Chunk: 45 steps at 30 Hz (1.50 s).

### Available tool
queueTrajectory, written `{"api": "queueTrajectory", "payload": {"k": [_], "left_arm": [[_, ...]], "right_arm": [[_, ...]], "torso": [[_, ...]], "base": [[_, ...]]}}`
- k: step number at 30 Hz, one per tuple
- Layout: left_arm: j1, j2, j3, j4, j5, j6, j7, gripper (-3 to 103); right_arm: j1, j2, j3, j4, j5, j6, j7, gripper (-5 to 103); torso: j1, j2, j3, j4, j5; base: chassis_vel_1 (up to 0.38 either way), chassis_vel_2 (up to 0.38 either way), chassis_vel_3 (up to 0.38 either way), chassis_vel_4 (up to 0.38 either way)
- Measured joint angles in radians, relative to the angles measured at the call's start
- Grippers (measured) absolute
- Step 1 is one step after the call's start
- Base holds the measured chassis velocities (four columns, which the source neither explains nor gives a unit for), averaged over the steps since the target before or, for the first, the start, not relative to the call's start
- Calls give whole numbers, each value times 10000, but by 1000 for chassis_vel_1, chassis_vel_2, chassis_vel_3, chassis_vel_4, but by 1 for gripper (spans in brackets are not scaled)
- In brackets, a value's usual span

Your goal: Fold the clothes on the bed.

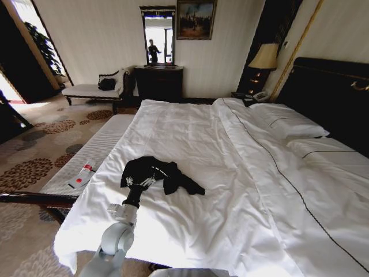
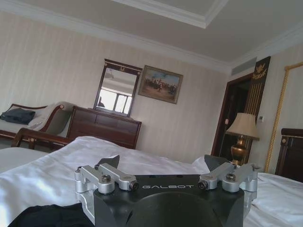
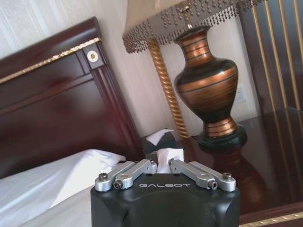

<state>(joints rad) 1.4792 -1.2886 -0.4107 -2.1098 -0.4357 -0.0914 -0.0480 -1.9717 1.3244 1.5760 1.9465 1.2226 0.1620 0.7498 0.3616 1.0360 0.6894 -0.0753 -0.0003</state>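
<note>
The clothes, one crumpled black T-shirt (image 1: 161,173), lie on the white sheet of the bed (image 1: 230,173) near its left front corner. My left arm reaches in from below, and the left gripper (image 1: 139,181) sits at the shirt's near-left edge. In the left wrist view the left gripper (image 2: 163,163) is open, its dark fingertips (image 2: 110,161) wide apart above the sheet, with a bit of black fabric (image 2: 47,215) beneath the wrist. The right gripper (image 3: 161,163) is shut on a thin piece of white cloth or tissue; it faces the dark headboard (image 3: 52,109) and a bedside lamp (image 3: 208,85).
A white-cushioned bench (image 1: 92,150) runs along the bed's left side with a red-and-white tube (image 1: 82,175) on it. Pillows (image 1: 288,124) lie by the headboard (image 1: 328,92). A nightstand (image 3: 265,156) carries a tissue box (image 3: 163,142). A dresser (image 1: 158,81) stands against the far wall.
</note>
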Motion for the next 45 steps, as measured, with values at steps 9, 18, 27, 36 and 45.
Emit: {"api": "queueTrajectory", "payload": {"k": [9,18,27,36,45], "left_arm": [[313,-148,-95,-378,123,-11,-11,100],[499,-140,-262,-497,85,-48,-41,100],[646,-206,-406,-656,104,-63,-55,100],[977,-62,-742,-839,-64,15,-103,100],[1342,-245,-912,-1201,35,-3,-122,100]], "right_arm": [[381,-211,-469,-1362,253,167,-106,1],[827,-438,-1051,-3145,-470,357,-276,1],[1140,-651,-1406,-3998,-848,383,-296,-2],[823,-430,-1493,-2531,-809,190,128,28],[491,-290,-440,-22,-1316,85,755,61]], "torso": [[0,1,0,-1,-3],[1,0,0,5,1],[1,1,0,-10,-6],[0,3,0,-10,-3],[0,3,0,4,-2]], "base": [[0,0,0,0],[0,0,0,0],[0,0,0,0],[0,0,0,0],[0,0,0,0]]}}
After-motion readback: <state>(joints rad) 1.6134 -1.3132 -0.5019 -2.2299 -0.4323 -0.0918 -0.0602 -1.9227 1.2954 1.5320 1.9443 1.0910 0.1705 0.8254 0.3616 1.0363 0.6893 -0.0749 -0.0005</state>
